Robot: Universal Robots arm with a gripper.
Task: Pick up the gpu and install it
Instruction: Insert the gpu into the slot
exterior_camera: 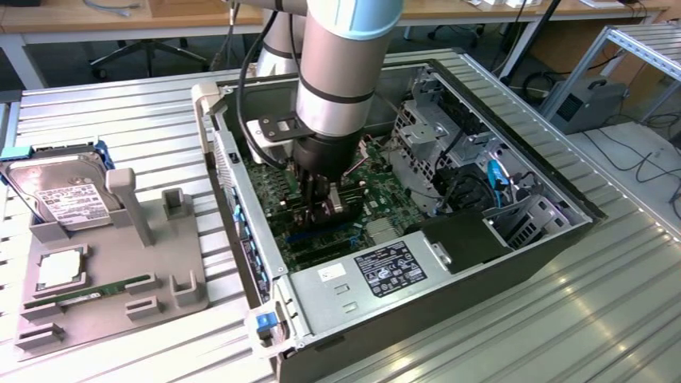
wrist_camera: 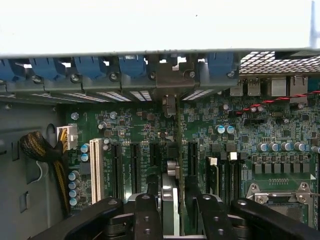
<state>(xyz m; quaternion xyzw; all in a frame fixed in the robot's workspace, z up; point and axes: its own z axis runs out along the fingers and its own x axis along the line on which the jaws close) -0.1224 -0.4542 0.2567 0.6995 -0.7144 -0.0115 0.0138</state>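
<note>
The gpu (wrist_camera: 178,150) stands on edge in an expansion slot of the green motherboard (wrist_camera: 280,130), seen edge-on in the wrist view. Its metal bracket (wrist_camera: 172,80) sits against the slot openings in the case's rear wall. My gripper (wrist_camera: 172,202) straddles the card's near end, one black finger (wrist_camera: 148,215) on each side, with narrow gaps to the card, so it stands open. In the exterior view the gripper (exterior_camera: 324,209) reaches straight down into the open computer case (exterior_camera: 511,255), over the middle of the board.
A grey fixture tray (exterior_camera: 159,295) at the exterior view's left holds a hard drive (exterior_camera: 69,195), a processor (exterior_camera: 59,270) and a green memory stick (exterior_camera: 91,291). Inside the case, a drive cage (exterior_camera: 426,136), cables and a power supply (exterior_camera: 388,267) crowd the arm.
</note>
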